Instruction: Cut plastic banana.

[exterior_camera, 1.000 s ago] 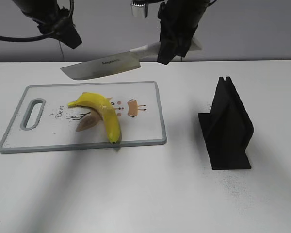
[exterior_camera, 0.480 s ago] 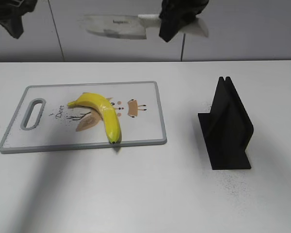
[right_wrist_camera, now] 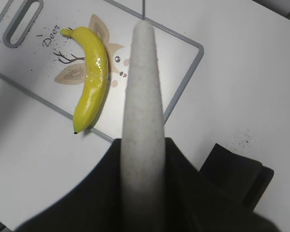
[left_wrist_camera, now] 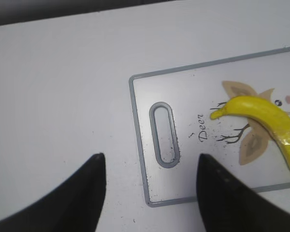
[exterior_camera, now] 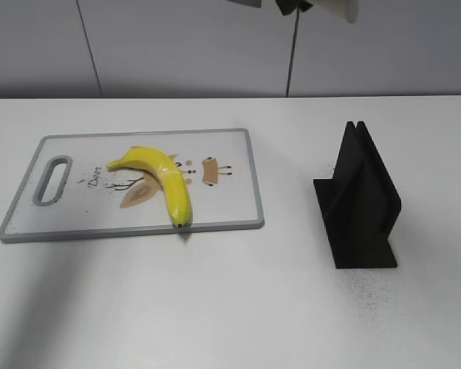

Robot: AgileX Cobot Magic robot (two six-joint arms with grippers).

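— Where's the banana [right_wrist_camera: 90, 82]?
— On the cutting board [right_wrist_camera: 181, 72], well below the right pincer [right_wrist_camera: 142, 193], which is clamped on the knife handle [right_wrist_camera: 142, 92]. Long axis slanting across the board.
— And the left pincer [left_wrist_camera: 150, 193]?
— Apart, over the board's handle slot [left_wrist_camera: 163, 134]. Exterior view crops off both arms.

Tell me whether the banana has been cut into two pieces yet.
No, the banana lies in one whole curved piece on the cutting board, with no gap along it.
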